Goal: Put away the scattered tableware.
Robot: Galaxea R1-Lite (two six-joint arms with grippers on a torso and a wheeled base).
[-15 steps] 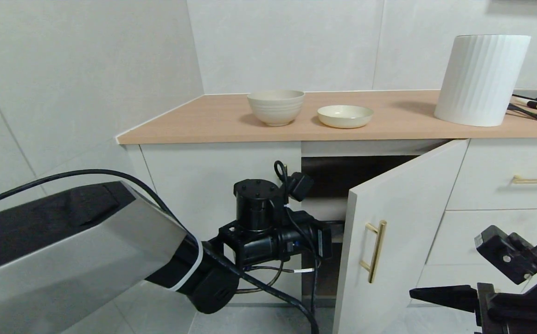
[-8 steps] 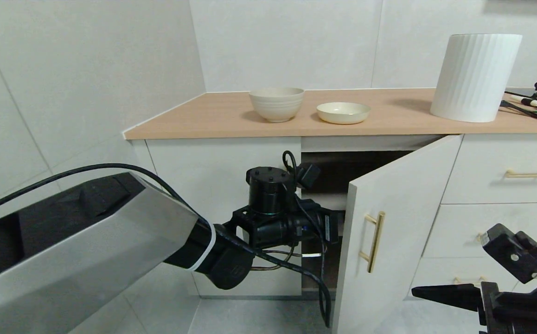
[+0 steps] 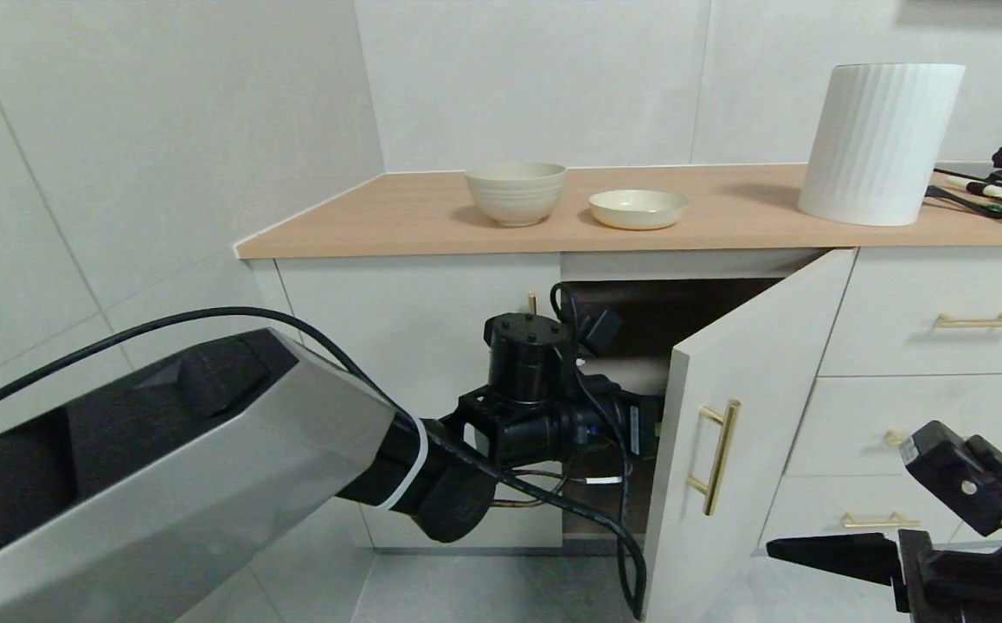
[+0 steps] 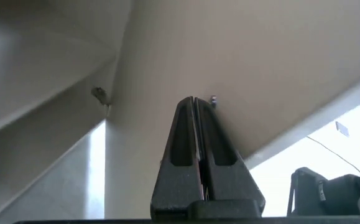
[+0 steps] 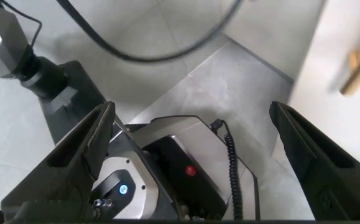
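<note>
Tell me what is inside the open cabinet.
A dark upper space and a pale shelf. The left arm and the open door cover the lower part.

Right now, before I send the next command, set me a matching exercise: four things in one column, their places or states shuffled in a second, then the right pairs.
Things
1. bowl
2. cabinet door
3. left tool
4. right tool

Places or states
A. open wide
B. standing on the countertop beside the shallow dish
C. shut tight
D. swung open

Pairs: 1-B, 2-D, 3-C, 4-A
</note>
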